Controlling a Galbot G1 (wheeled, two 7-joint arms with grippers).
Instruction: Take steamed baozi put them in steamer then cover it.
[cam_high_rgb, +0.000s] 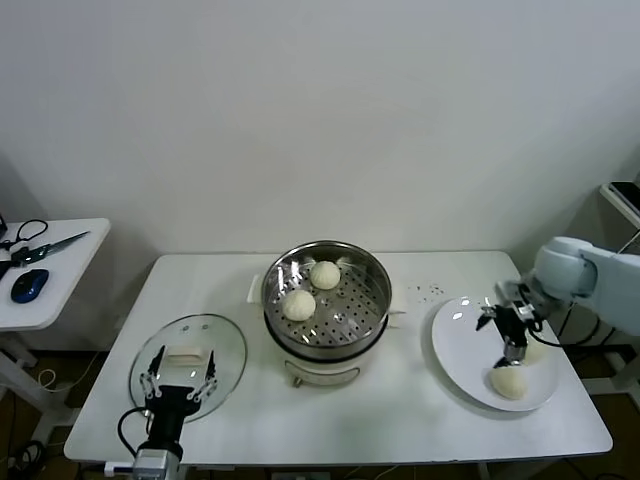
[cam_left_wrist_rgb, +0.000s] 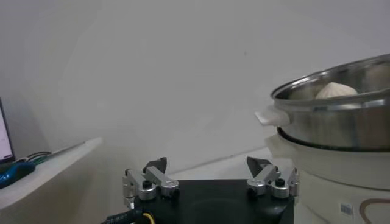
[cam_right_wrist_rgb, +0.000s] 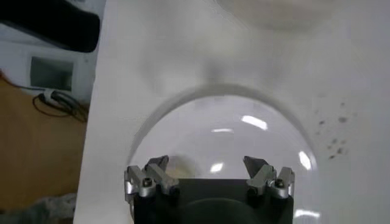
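The steamer (cam_high_rgb: 325, 322) stands mid-table with two steamed baozi (cam_high_rgb: 324, 274) (cam_high_rgb: 299, 304) on its perforated floor. The left wrist view shows the steamer (cam_left_wrist_rgb: 341, 122) from the side with one baozi (cam_left_wrist_rgb: 335, 91) above its rim. The cover (cam_high_rgb: 230, 352), a glass lid with a cream handle (cam_high_rgb: 187, 356), lies flat left of the steamer. My left gripper (cam_high_rgb: 180, 378) (cam_left_wrist_rgb: 207, 168) hovers open over the cover. My right gripper (cam_high_rgb: 512, 345) (cam_right_wrist_rgb: 206, 165) is open above a white plate (cam_high_rgb: 460, 345) (cam_right_wrist_rgb: 244, 131). One baozi (cam_high_rgb: 509, 381) lies on the plate just below the gripper. Another baozi (cam_high_rgb: 536, 351) sits partly hidden behind it.
A small side table (cam_high_rgb: 45, 300) at the far left carries scissors (cam_high_rgb: 48, 243) and a blue mouse (cam_high_rgb: 29, 285). Dark specks (cam_high_rgb: 430, 292) dot the table between steamer and plate. The plate sits close to the table's right edge.
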